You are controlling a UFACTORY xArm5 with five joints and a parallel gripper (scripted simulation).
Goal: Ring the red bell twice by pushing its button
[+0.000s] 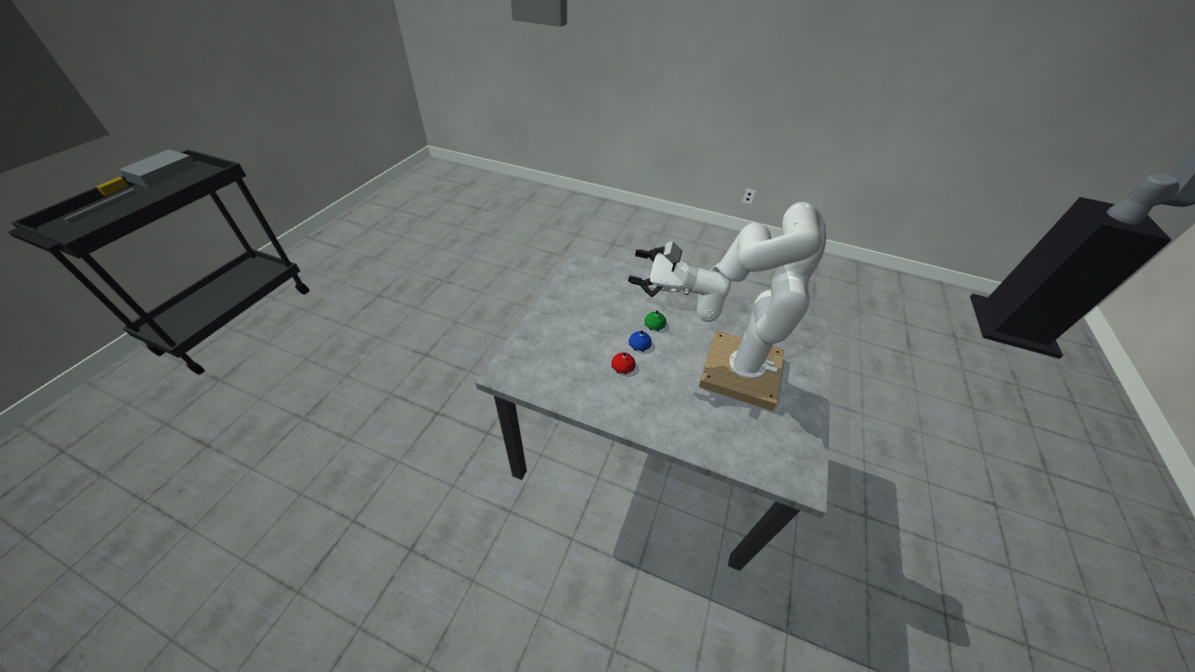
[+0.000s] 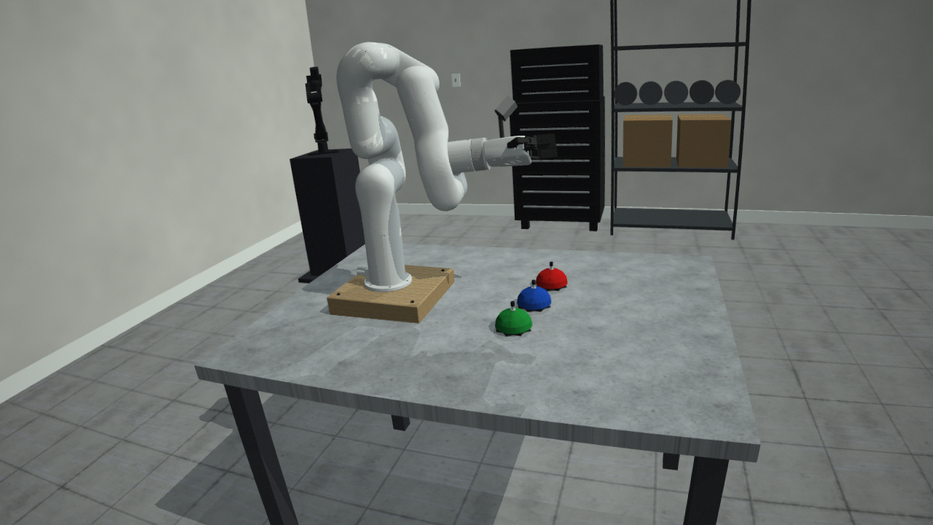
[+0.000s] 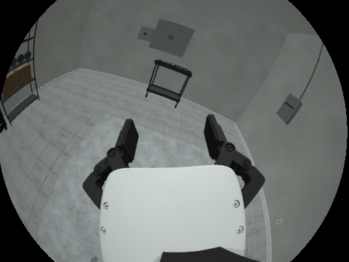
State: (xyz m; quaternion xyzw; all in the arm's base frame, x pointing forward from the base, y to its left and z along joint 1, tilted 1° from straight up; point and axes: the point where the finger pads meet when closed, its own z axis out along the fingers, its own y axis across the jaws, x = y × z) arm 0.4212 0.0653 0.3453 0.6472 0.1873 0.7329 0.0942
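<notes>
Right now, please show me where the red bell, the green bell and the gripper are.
red bell (image 2: 551,278), exterior view, on its red dome.
green bell (image 2: 513,321), exterior view, on its green dome.
gripper (image 3: 170,135), wrist view, midway between its open fingertips.

We are seeing a red bell, a blue bell, a green bell, a mottled grey table and a white arm.

Grey walls, tiled floor, black cart, shelf rack.
</notes>
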